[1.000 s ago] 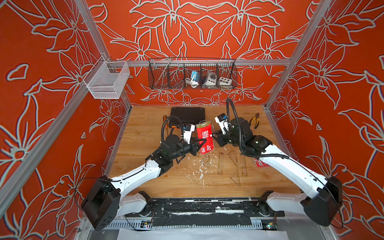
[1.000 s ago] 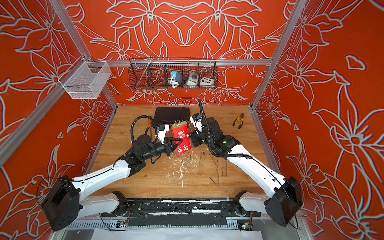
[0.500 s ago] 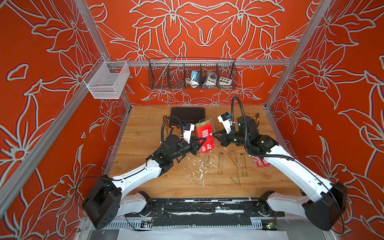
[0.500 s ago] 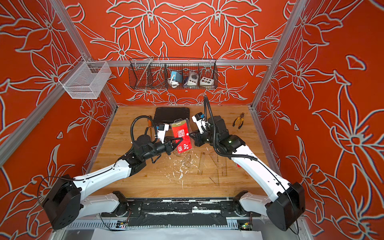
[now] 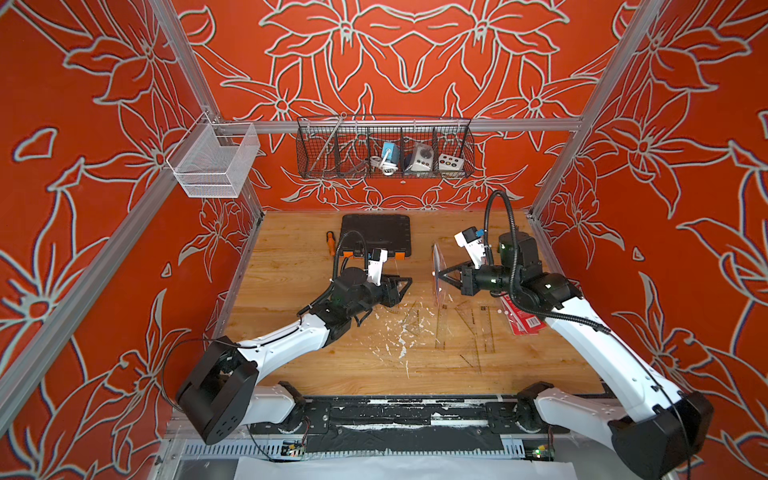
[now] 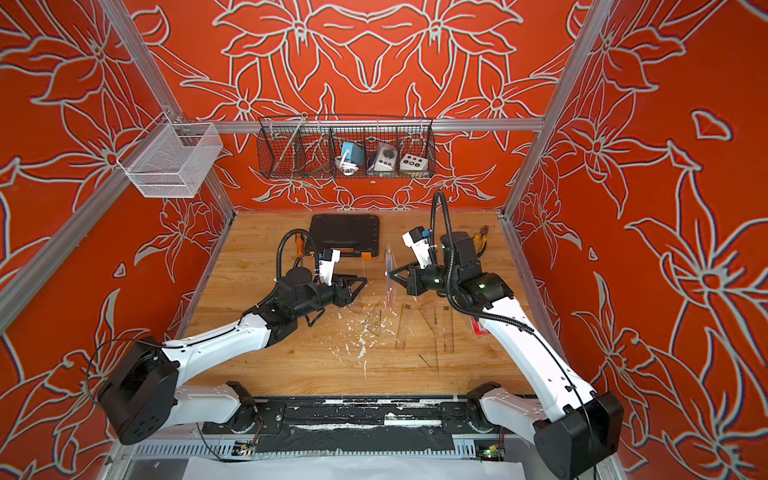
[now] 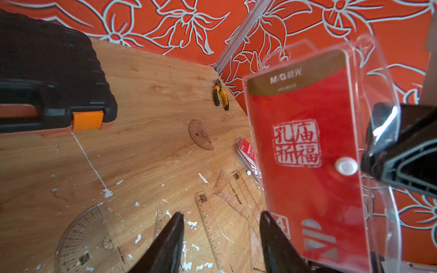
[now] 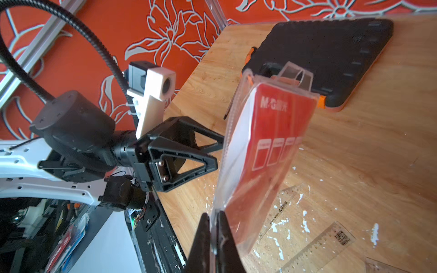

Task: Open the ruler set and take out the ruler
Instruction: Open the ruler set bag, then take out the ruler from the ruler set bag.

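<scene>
Black plastic tool case with orange latches [image 5: 376,232] lies at the back of the wooden table [image 5: 519,365]. An orange-handled screwdriver [image 5: 330,244] sits just beside its left edge.

Left gripper [image 7: 221,215] hangs in front of the case with its jaws apart and nothing between them. It points at the pouch, with a gap to it in both top views.

Clear plastic ruler set pouch with red card insert [image 7: 307,153] is held up off the table between the two grippers, edge-on from above.

Right gripper [image 8: 212,218] is clamped together on the pouch's clear edge, just beside a white snap button [image 7: 346,166].

The card reads "M&G", then a white seal of four Chinese characters, with a "4" low down. The smaller print is too blurred to read.

Loose on the table below:
- clear half-round protractor [image 7: 89,241]
- clear straight ruler [image 7: 208,227]
- clear set square [image 7: 227,189]
- clear half-round protractor [image 7: 201,136]

White flecks are scattered around them.

Red flat pack [image 5: 524,323] lies partly under the right arm. Yellow-and-black pliers [image 7: 221,97] lie near the back right corner.
</scene>
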You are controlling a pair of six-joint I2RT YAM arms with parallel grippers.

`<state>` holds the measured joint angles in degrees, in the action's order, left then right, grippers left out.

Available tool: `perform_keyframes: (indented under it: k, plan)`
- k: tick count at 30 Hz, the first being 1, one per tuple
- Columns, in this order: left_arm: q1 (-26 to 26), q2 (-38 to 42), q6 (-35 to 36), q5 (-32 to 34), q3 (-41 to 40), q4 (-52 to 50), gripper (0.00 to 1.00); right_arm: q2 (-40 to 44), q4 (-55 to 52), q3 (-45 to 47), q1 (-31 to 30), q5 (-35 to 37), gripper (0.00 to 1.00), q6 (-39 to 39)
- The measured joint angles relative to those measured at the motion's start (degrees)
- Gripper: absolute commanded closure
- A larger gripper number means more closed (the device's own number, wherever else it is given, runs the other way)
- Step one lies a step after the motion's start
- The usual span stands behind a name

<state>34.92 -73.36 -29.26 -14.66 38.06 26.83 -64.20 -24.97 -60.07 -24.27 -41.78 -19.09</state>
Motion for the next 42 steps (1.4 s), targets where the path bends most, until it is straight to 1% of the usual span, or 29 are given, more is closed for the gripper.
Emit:
perform_keyframes:
  k: [4,5,7,10,15,20,32,42]
  plan:
    - [0.17,4.72,0.35,0.17,0.09,-1.49,0.83,-0.02,1.11,3.19,0.00,-0.98,1.00,-1.01]
    - [0.39,5.66,0.04,0.11,0.31,-1.53,0.87,-0.09,1.51,3.82,-0.11,-0.98,1.00,-1.14]
    - [1.38,6.86,-0.26,-0.11,1.36,-1.57,0.93,-0.35,2.12,4.63,-0.15,-0.92,1.00,-1.27]
    - [3.65,6.51,-0.57,-0.48,4.02,-1.55,0.99,-1.03,3.21,4.90,-0.35,-0.61,1.00,-1.42]
    - [7.28,1.27,-0.68,-0.85,8.63,-1.46,1.00,-1.73,5.01,4.92,-1.18,0.24,1.00,-1.44]
    - [9.29,-3.45,-0.83,-0.20,9.75,-2.12,1.00,-1.79,5.62,4.92,-1.53,1.14,1.00,-1.38]
    - [9.57,-6.25,-1.25,1.20,12.28,-2.45,1.00,-1.75,5.57,4.92,-2.29,2.75,1.00,-0.39]
    - [9.73,-8.26,-1.14,5.62,13.00,-5.79,1.00,-0.07,2.99,4.92,-2.36,3.87,1.00,1.88]
